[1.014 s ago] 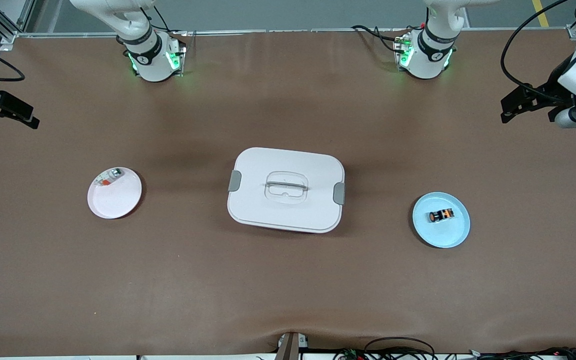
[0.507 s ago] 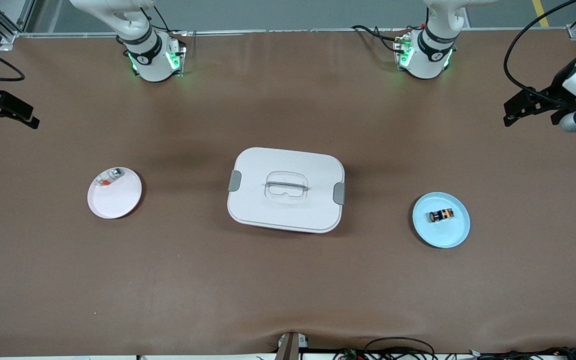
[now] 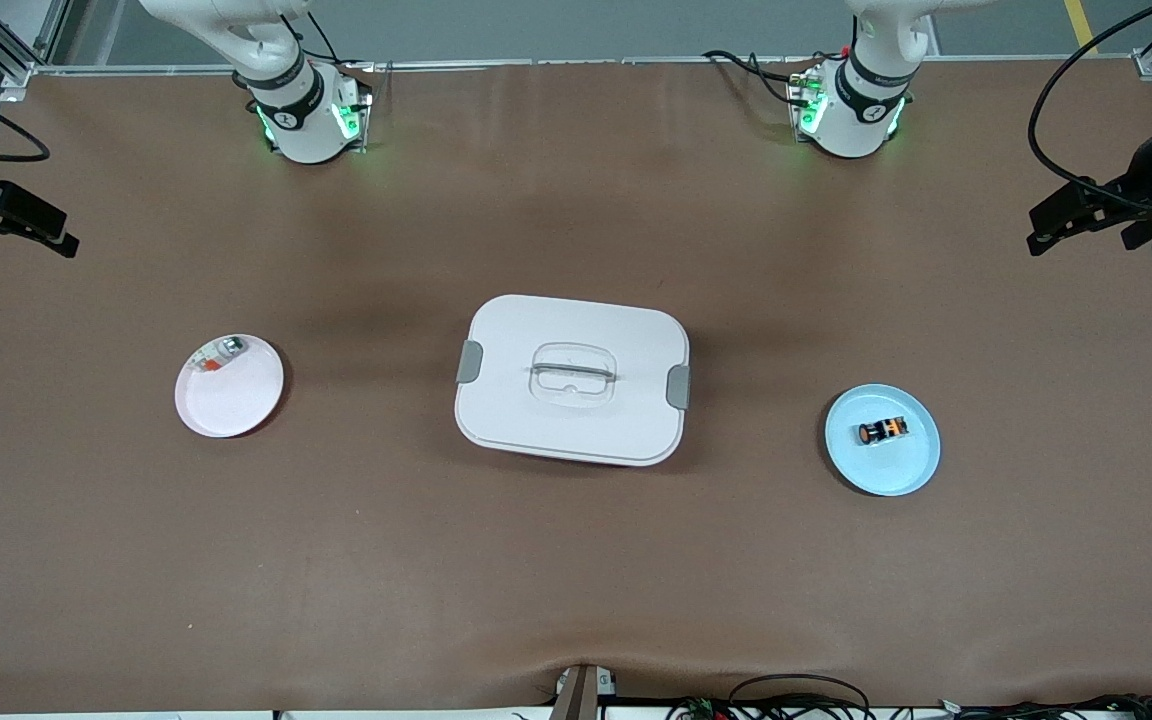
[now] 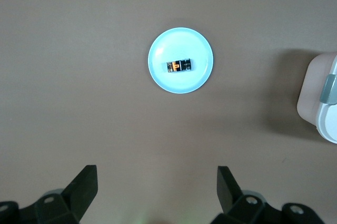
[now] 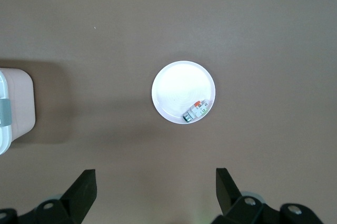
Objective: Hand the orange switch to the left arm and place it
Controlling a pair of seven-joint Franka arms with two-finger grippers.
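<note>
**On the blue plate: switch untouched, both grippers wide**

Front view. At the table's middle sits the white box (image 3: 572,379), lid on, grey clips at both ends. Toward the left arm's end, a blue plate (image 3: 911,473) carries the orange switch (image 3: 882,431), lying on its side, long axis running along the table's length, orange round face turned toward the box. Toward the right arm's end, a pink plate (image 3: 236,400) holds a small silver-green-red piece (image 3: 220,354) at its rim. The left gripper (image 3: 1061,220) hangs high over the table's edge at the left arm's end; the right gripper (image 3: 21,222) over the edge at the right arm's end. No writing readable anywhere.

Left wrist view. Fingers (image 4: 84,184) spread wide, nothing between. Plate, switch and one box corner (image 4: 320,103) below. Black bands on the switch show here.

Right wrist view. Fingers (image 5: 84,187) likewise wide apart, empty. Pink plate looks white here; the small piece's colours show more clearly.
</note>
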